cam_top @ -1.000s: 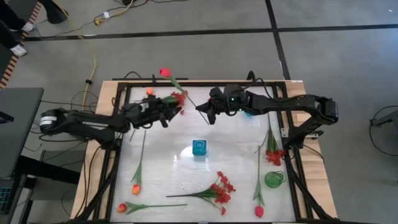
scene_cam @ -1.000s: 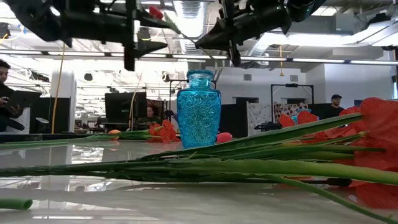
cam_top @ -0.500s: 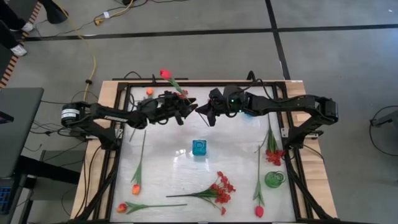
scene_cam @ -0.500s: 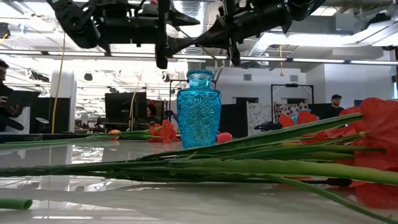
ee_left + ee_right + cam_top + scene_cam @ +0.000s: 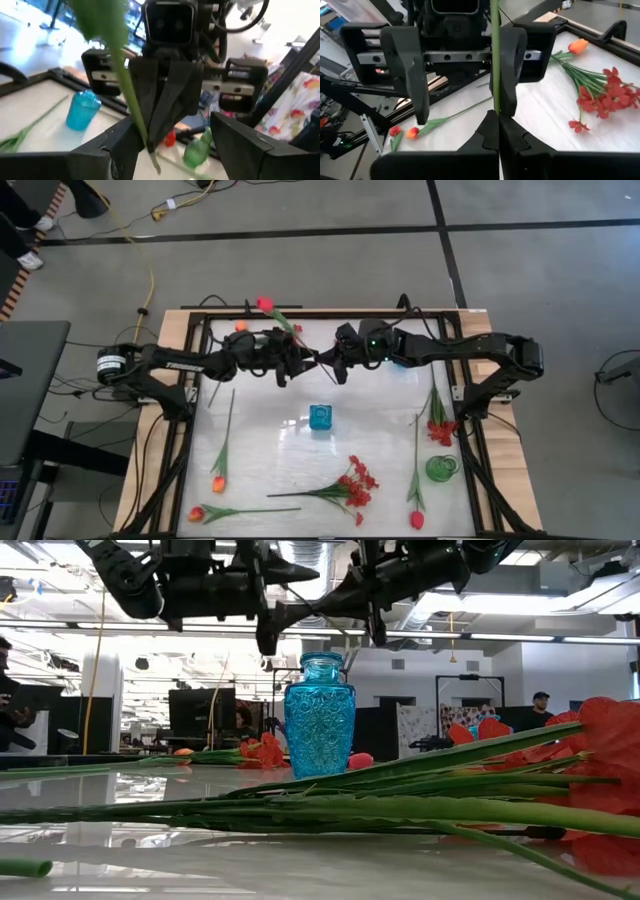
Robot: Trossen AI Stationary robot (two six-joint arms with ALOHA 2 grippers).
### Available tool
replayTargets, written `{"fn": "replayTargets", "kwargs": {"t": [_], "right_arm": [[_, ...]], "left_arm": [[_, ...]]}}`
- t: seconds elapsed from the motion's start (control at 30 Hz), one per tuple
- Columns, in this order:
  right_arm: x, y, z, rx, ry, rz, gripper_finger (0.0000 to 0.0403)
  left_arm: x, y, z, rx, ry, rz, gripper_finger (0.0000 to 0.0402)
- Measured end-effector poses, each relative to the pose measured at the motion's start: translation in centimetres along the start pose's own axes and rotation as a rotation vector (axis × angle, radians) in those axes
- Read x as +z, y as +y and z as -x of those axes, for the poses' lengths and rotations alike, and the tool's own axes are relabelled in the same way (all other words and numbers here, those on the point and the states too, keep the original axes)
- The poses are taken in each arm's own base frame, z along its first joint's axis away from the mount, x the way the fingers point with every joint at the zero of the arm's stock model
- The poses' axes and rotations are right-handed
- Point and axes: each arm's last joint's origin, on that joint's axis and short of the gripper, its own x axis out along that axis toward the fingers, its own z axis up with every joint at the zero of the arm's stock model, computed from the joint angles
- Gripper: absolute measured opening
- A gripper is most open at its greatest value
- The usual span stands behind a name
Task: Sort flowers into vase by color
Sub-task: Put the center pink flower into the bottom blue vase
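A red rosebud on a long green stem is up in the air over the far middle of the table. My right gripper is shut on that stem. My left gripper faces it nose to nose and is open. Its two fingers stand on either side of the stem and of the right gripper's tips; I cannot tell whether they touch the stem. A blue glass vase stands upright at mid-table, and a green vase stands near the right edge. My right gripper pinches the rose's stem close to its cut end between its two fingers, and a short stub pokes out past them. The fingers come level from the table's right and lie across the stem. The rose is lifted clear and slants up, bloom topmost.
Orange tulips lie by the near left corner. A bushy red spray lies near the middle, and a second red spray and a red rosebud lie on the right. A black frame borders the table.
My left gripper has moved toward the table's right until its open fingers flank the stem and the right gripper's tips. My right gripper has kept its hold on the stem.
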Motion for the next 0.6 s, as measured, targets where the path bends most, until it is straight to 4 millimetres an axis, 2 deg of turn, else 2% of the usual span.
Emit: {"fn": "replayTargets", "kwargs": {"t": [0.2,0.37,0.6], "right_arm": [[0.3,0.6,0.4,0.011,-0.02,0.008,0.002],[0.6,0.8,0.5,0.022,-0.048,0.015,0.002],[0.8,1.5,0.5,0.055,-0.086,0.024,0.002]], "left_arm": [[1.7,0.2,1.9,-0.082,0.095,-0.039,0.0222],[2.4,-0.2,3.3,0.006,0.13,-0.141,0.0222],[3.7,-0.6,3.2,0.032,-0.023,-0.194,0.0222]]}}
